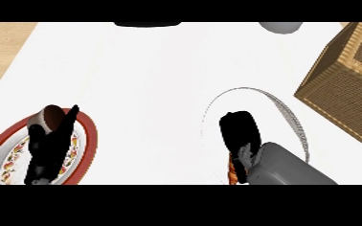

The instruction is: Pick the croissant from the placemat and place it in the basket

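Observation:
The croissant [231, 170] shows only as a thin orange-brown sliver under my right hand [242, 131], at the near part of the round white placemat [283, 106] with its thin grey rim. My right hand is curled down over the croissant and hides most of it. Whether the croissant is lifted off the placemat cannot be seen. The woven brown basket [338, 81] stands at the right edge, beyond and to the right of the placemat. My left hand [48, 148] rests open at the lower left, fingers up.
A red-rimmed patterned plate [86, 139] lies under my left hand, with a brown cup [51, 116] at its far side. A grey bowl [281, 27] and a dark object [147, 24] sit at the far edge. Wood shows at the far left [14, 43].

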Controlling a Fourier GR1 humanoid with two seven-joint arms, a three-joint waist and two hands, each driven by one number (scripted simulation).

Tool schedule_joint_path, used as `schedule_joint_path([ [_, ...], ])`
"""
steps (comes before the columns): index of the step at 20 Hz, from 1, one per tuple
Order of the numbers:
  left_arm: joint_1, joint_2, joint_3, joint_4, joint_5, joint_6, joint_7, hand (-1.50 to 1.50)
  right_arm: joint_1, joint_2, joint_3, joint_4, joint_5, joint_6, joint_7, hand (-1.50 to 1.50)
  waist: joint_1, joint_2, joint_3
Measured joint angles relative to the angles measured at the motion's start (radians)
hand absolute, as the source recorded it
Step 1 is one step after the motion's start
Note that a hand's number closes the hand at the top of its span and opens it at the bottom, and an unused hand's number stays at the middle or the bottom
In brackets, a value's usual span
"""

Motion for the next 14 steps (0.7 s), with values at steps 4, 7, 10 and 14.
schedule_joint_path([
  [4,0.012,-0.006,0.007,0.002,-0.004,-0.001,-0.006,0.0,0.044,-0.063,0.035,-0.08,0.048,-0.015,-0.08,1.5,-0.012,-0.005,0.0],
  [7,0.039,-0.003,0.021,-0.006,0.001,0.003,-0.007,0.0,0.103,-0.156,0.098,-0.229,0.062,-0.059,-0.225,1.5,-0.04,-0.012,0.005],
  [10,0.061,0.001,0.033,-0.015,0.007,0.009,0.004,0.0,0.142,-0.232,0.154,-0.366,0.072,-0.106,-0.361,1.5,-0.064,-0.018,0.009],
  [14,0.091,0.001,0.046,-0.028,0.011,0.016,0.005,0.0,0.188,-0.365,0.176,-0.534,0.103,-0.198,-0.511,1.5,-0.094,-0.021,0.012],
])
